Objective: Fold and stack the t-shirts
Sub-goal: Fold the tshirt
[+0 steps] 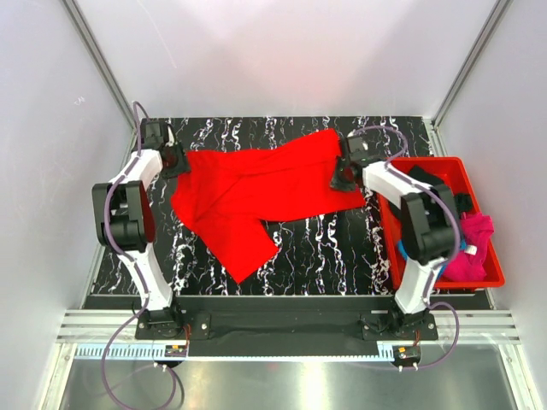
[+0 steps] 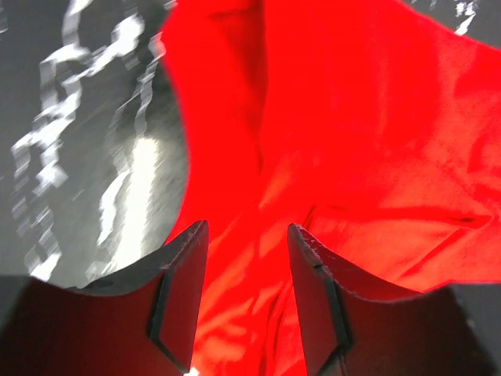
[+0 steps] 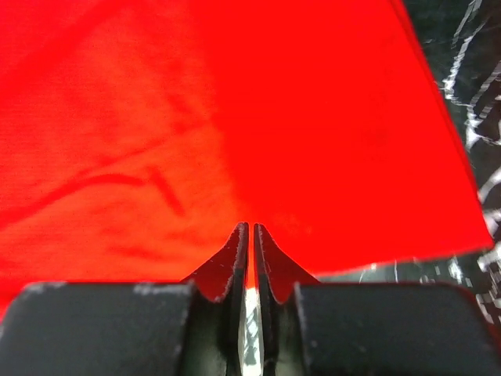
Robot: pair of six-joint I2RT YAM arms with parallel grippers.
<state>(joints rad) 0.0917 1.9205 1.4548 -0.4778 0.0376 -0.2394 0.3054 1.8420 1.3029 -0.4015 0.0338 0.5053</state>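
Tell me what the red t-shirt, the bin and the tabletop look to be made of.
The red t-shirt looks like soft matte knit cloth, likely cotton: it creases and drapes, with fine weave in the wrist views. The bin seems rigid, slightly glossy plastic with a moulded rim. The tabletop is smooth, faintly shiny black with white marble-like veining; stone or printed sheet, I cannot tell.

Bright, even overhead light; the walls (image 1: 51,188) wash out pale. The red t-shirt (image 1: 256,192) is oversaturated, almost clipped. Left of the left end effector (image 2: 246,235) the counter (image 2: 70,117) smears with motion blur and a glare streak. The right end effector (image 3: 250,231) sits dark, softly focused.
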